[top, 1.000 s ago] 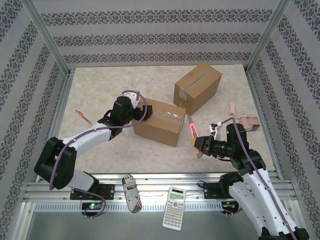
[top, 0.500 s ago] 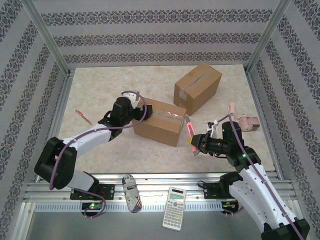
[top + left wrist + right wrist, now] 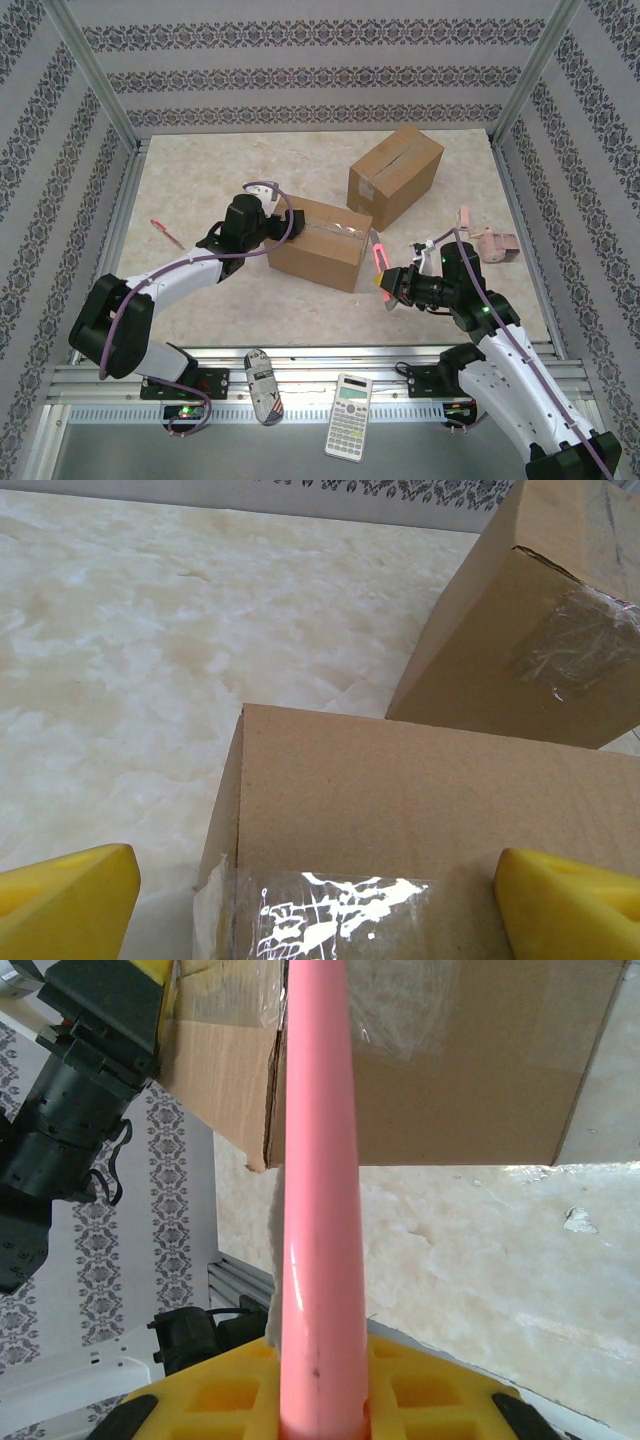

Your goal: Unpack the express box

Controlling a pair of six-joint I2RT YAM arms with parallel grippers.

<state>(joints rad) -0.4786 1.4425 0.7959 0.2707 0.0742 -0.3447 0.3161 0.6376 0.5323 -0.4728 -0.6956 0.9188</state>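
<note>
Your left hand (image 3: 282, 225) was spread wide open over the left end of the near box (image 3: 318, 245), a yellow pad off each side of the shiny tape strip, not squeezing anything; that box sat mid-table (image 3: 200, 290), flaps taped down; your right hand (image 3: 395, 287) was clamped tight on the pink cutter (image 3: 379, 258), which pointed at the box's right end; couldn't tell if the tip was touching the cardboard; the second box (image 3: 395, 175) lay just behind, toward the right, taped too; a red pen (image 3: 165, 233) lay well off to the left.
</note>
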